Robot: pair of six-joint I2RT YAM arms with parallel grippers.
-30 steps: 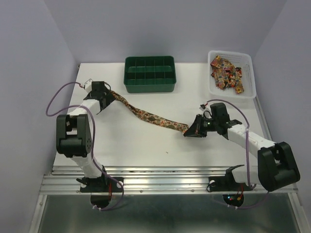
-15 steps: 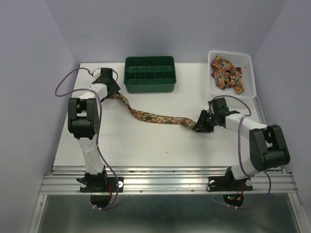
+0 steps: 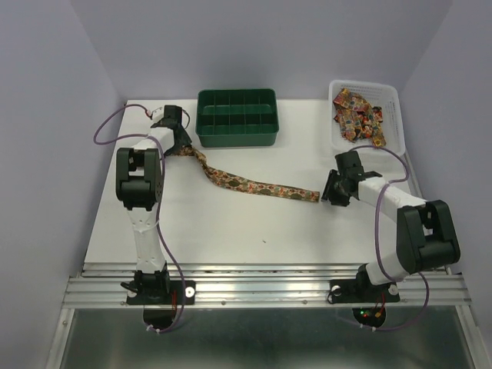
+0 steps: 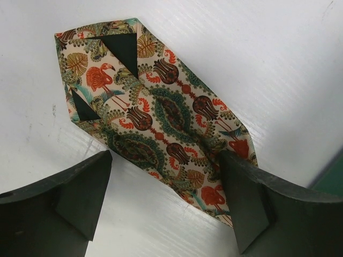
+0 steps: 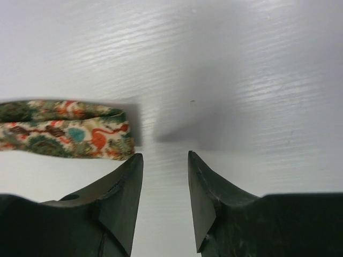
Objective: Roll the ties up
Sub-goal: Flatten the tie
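Since a second ago the right end effector [image 5: 165,160] has let go of the tie [image 5: 64,136] and drawn back to the right, while the left end effector [image 4: 165,160] has come down over the wide end near the tray [image 3: 236,115]. The right jaws now stand narrowly apart with nothing between them, and the tie's narrow end lies just to their left, flat on the counter [image 5: 241,64]. From there the tie runs leftward and away, its long axis slanting from near-right to far-left, to the wide pointed end beside the tray. Over that end the left jaws hang wide, straddling the cloth and not closed on it. For a roll begun at the narrow end, the right end effector looks the nearer.
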